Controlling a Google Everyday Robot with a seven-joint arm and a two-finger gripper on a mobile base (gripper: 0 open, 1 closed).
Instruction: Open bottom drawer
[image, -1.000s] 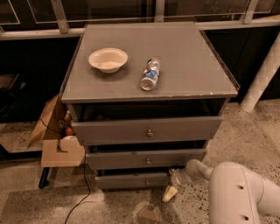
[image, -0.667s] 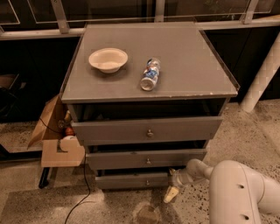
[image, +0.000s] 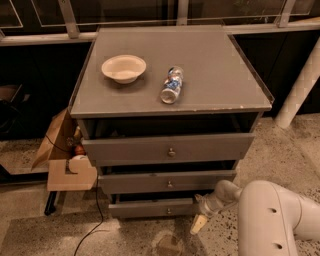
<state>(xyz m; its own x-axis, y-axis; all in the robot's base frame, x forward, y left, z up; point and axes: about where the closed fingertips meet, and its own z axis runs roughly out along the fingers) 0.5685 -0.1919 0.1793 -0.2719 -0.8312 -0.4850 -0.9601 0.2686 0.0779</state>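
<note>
The grey cabinet (image: 250, 142) was the largest risk. A hard or slanted pull low down could have dragged or rocked the whole unit instead of sliding one drawer. The robot's pale arm (image: 272, 220) reached in from the lower right, close to the cabinet's right front corner, so an angled pull might have jammed the drawer on its runners.

On the tabletop (image: 215, 75) lay a white bowl (image: 123, 68) and a metal drink can on its side. A jolt would probably have set the can rolling towards an edge. The top drawer (image: 125, 149) and the middle drawer (image: 135, 182) sat directly above the target, and a tool raised too high could have caught the middle one by mistake. A cardboard box (image: 62, 172) and a dark cable (image: 97, 220) lay at the left of the cabinet, apart from the arm.

The bottom drawer (image: 145, 208) sat lowest, just above the floor. The tool (image: 199, 224) hung at the right end of its front, well to the right of the small round knob (image: 168, 210) and not on it. The tool was open, not clenched. From there a pull would likely have slipped off the front's corner or scraped the floor.
</note>
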